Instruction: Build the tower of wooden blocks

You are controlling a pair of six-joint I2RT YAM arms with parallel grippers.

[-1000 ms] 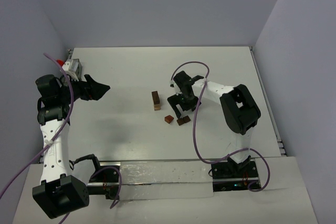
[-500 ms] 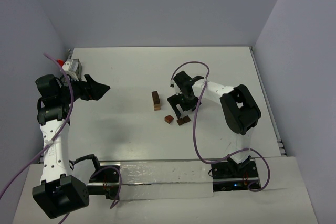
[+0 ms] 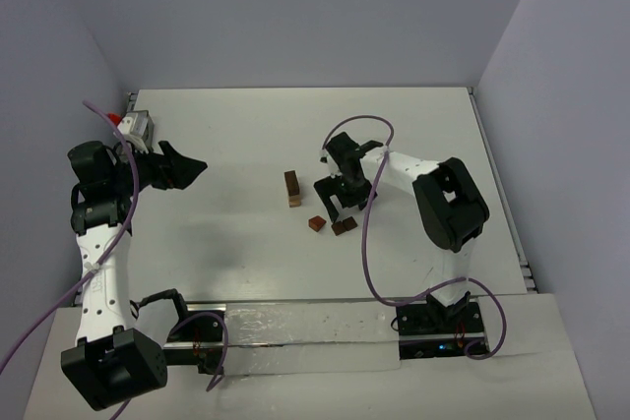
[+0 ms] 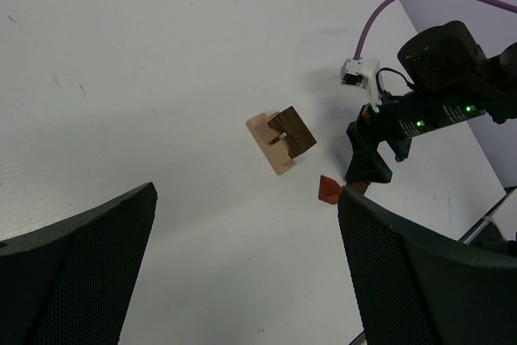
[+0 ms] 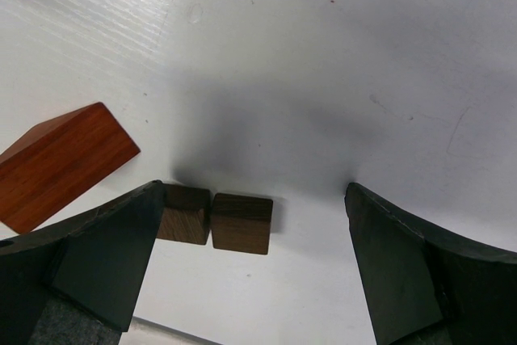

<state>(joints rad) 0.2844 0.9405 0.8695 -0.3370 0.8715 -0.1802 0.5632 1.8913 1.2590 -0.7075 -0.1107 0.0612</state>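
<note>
The tower (image 3: pixel 291 187) is a dark brown block on a tan block at mid table; it also shows in the left wrist view (image 4: pixel 281 140). A reddish block (image 3: pixel 317 224) lies loose in front of it and shows at the left of the right wrist view (image 5: pixel 65 164). Two dark brown cubes (image 5: pixel 241 222) lie side by side on the table (image 3: pixel 236 135). My right gripper (image 5: pixel 252 260) is open low over them; the left cube (image 5: pixel 184 214) touches the left finger (image 5: pixel 97 256). My left gripper (image 4: pixel 246 276) is open and empty, raised at the far left (image 3: pixel 187 166).
A greyish see-through box (image 3: pixel 139 125) with a red part stands at the back left corner, next to the left arm. Walls close the table on the left, back and right. A purple cable loops over the right arm (image 3: pixel 433 189).
</note>
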